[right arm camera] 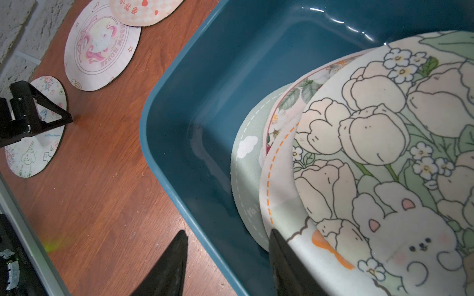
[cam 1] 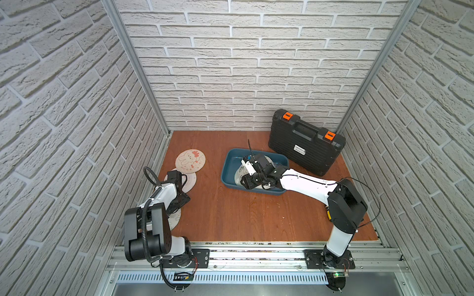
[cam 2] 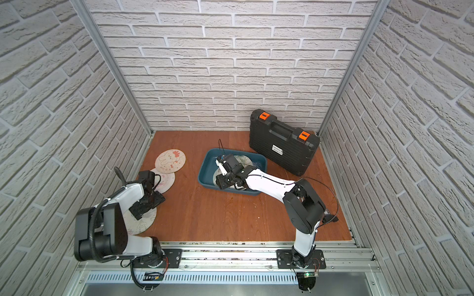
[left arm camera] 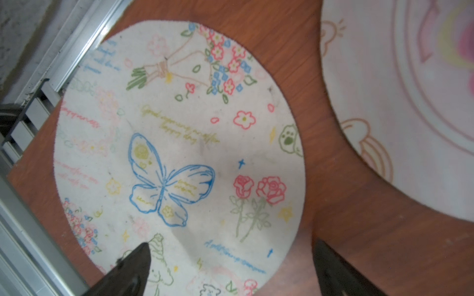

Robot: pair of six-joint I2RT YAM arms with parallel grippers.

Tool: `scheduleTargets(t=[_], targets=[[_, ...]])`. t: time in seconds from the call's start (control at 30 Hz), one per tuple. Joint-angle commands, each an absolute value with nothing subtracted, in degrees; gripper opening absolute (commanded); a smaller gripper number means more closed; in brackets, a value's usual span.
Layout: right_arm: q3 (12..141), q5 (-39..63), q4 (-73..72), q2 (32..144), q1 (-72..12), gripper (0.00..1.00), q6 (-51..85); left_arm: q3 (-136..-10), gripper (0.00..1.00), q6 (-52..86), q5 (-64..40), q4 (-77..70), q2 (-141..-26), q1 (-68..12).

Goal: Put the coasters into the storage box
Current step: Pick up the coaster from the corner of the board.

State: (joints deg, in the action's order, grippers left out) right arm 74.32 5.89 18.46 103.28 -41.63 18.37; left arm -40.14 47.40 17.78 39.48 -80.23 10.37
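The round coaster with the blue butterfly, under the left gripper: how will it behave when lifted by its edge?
The butterfly coaster looks thin and felt-like, with a soft crease near its edge, so it will probably sag rather than stay stiff. It lies flat on the table, so the open left gripper may struggle to get under it.

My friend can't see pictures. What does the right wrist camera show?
A teal storage box holds a fanned pile of coasters, the top one printed with tulips and a rabbit. The right gripper's open jaws straddle its wall. Three more coasters lie on the wooden table outside.
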Motion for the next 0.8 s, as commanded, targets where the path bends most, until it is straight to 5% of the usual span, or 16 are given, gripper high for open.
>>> scheduleTargets(t=[0.0,0.23,0.47,0.67,0.77], targets=[[73.0,6.1,16.1,100.4,-41.8,0.52,17.6,-39.9,0.95,49.0,18.6,41.9,-81.0,10.9],[72.6,6.3,16.0,100.2,-41.5,0.52,17.8,-38.0,0.78,50.2,16.9,40.0,-83.9,11.0],[73.1,6.3,17.2,100.3,-41.3,0.52,17.9,-35.0,0.44,51.1,14.9,37.5,-81.6,11.0],[74.4,6.5,18.1,100.6,-41.2,0.52,18.0,-33.7,0.02,50.6,13.5,36.4,-77.9,11.0],[74.9,6.6,18.6,100.7,-41.2,0.52,18.2,-32.6,0.00,50.4,12.4,34.9,-75.9,11.0]])
